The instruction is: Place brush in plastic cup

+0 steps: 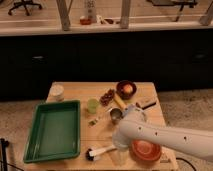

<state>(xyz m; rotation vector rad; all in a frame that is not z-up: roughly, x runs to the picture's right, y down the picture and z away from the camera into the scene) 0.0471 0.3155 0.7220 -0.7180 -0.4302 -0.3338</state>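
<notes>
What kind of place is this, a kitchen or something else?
Likely an office or lab test space: office chairs in back, dark cabinets, and a cluttered wooden table. The gripper is near the brush handle's end.

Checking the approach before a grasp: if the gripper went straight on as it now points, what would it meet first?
Probably the brush, lying just ahead of the gripper near the front edge of the table; depth is unclear.
</notes>
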